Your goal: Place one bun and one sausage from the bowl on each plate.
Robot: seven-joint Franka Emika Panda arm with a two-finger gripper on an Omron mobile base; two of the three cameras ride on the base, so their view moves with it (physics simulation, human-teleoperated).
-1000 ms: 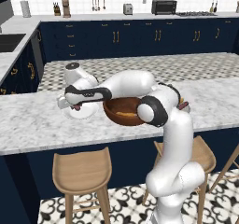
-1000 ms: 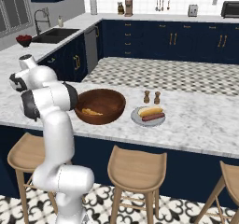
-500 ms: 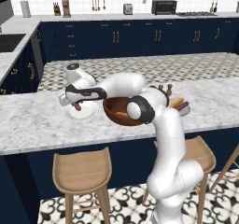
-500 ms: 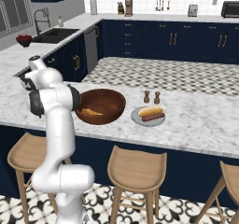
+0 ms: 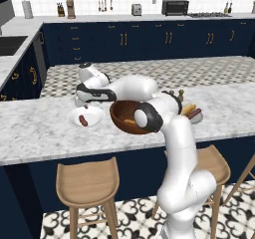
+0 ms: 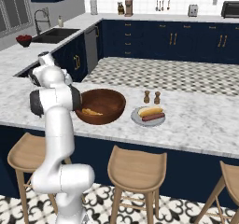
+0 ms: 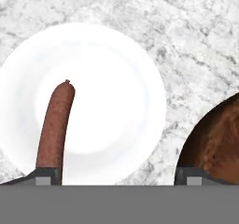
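Observation:
A white plate (image 7: 107, 101) lies on the marble counter with one brown sausage (image 7: 55, 127) lying on it. My gripper (image 7: 119, 176) hangs open just above it, one fingertip (image 7: 46, 176) beside the sausage's near end. In the left base view the same white plate (image 5: 74, 117) and sausage (image 5: 83, 120) sit left of the reddish-brown wooden bowl (image 5: 119, 122), under my gripper (image 5: 82, 103). The bowl (image 6: 100, 119) holds a bun (image 6: 91, 111). A grey plate (image 6: 137, 120) to the bowl's right carries a bun (image 6: 150, 110) and a sausage (image 6: 152, 117).
Salt and pepper shakers (image 6: 151, 97) stand just behind the grey plate. The bowl's rim (image 7: 219, 139) is close beside the white plate. Wooden stools (image 5: 87, 176) stand under the counter's front edge. My own arm arches over the bowl.
The jaws have gone from shut to wide open over the white plate, and the sausage now lies loose on it. The arm's elbow has swung somewhat.

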